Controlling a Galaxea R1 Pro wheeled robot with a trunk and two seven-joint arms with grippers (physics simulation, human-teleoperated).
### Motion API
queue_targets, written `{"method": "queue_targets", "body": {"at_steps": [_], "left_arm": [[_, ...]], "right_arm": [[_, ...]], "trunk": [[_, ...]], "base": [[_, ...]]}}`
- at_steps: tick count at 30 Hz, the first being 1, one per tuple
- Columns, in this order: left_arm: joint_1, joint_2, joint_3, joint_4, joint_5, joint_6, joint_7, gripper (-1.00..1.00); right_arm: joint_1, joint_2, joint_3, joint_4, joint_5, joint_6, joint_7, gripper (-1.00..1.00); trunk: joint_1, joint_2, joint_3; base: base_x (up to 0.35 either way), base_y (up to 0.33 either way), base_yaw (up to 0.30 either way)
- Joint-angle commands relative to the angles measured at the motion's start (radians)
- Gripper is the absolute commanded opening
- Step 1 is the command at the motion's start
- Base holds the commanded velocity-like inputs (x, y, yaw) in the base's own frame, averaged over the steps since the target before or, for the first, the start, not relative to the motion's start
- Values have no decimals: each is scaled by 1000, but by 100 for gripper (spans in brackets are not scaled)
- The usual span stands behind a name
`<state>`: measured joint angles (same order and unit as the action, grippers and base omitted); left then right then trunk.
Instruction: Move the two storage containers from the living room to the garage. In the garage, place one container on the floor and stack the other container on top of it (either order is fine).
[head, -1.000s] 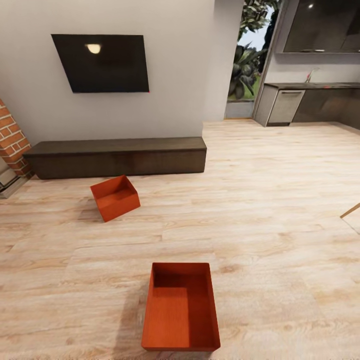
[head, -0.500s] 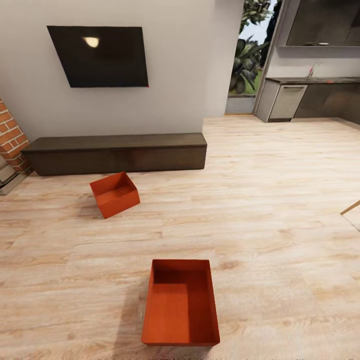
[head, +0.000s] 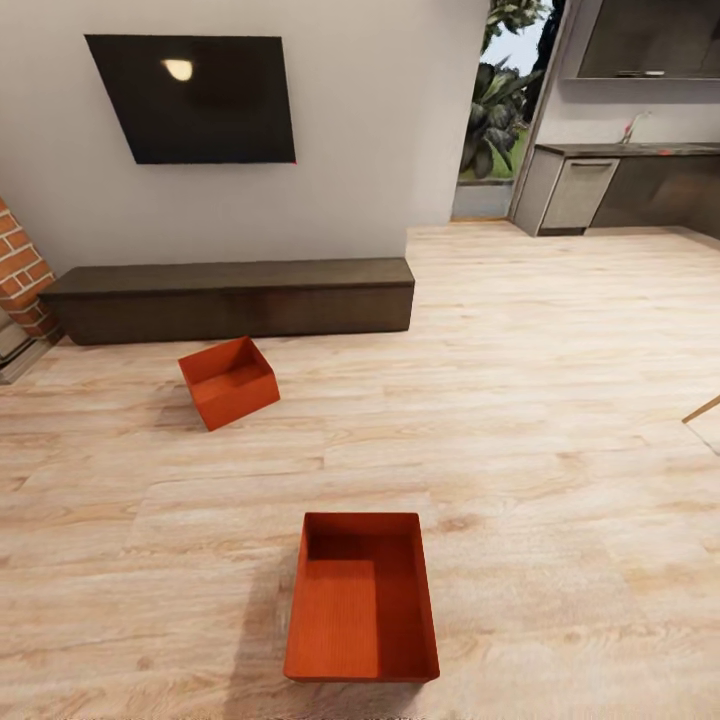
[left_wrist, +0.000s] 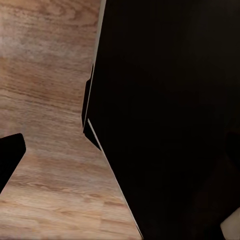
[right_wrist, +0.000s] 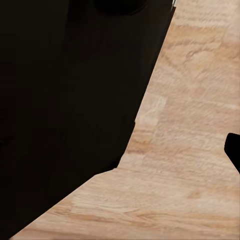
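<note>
Far left: brick column (head: 20, 270), then the low dark bench (head: 235, 298) along the white wall under the wall TV (head: 195, 98). Just in front of the bench, on the wood floor (head: 560, 420), sits the far bin (head: 229, 381), turned at an angle and slightly tilted, open side up. It is apart from the bench, not touching.

Centre, near: second bin (head: 362, 596) lies square to the robot, open side up, empty, directly ahead. Judgement: robot is lined up on this one as first pickup, since it is closest and aligned for a two-arm grab on the long walls.

Right, far: doorway with plants outside and kitchen cabinets (head: 600, 190). No grey concrete room in sight, so both bins are in the living room and nothing is delivered yet.

Both wrist views show wood floor beside a large dark robot part. A dark tip at each frame edge may be a finger, but the gap between fingers cannot be told for either arm. Judgement: arms are hanging low beside the body, tucked for driving, pointing downward.
</note>
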<state>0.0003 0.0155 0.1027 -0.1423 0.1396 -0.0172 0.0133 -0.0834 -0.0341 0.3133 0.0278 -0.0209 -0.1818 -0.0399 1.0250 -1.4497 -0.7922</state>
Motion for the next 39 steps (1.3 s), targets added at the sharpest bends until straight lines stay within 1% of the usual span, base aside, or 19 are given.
{"method": "queue_targets", "body": {"at_steps": [1, 39], "left_arm": [[0, 0, 2, 0, 8, -2, 0, 100], [0, 0, 2, 0, 8, -2, 0, 100]], "right_arm": [[-1, 0, 7, 3, -2, -5, -3, 100], [-1, 1, 7, 3, -3, -4, -3, 100]], "trunk": [[0, 0, -2], [0, 0, -62]], "base": [[0, 0, 0], [0, 0, 0]]}}
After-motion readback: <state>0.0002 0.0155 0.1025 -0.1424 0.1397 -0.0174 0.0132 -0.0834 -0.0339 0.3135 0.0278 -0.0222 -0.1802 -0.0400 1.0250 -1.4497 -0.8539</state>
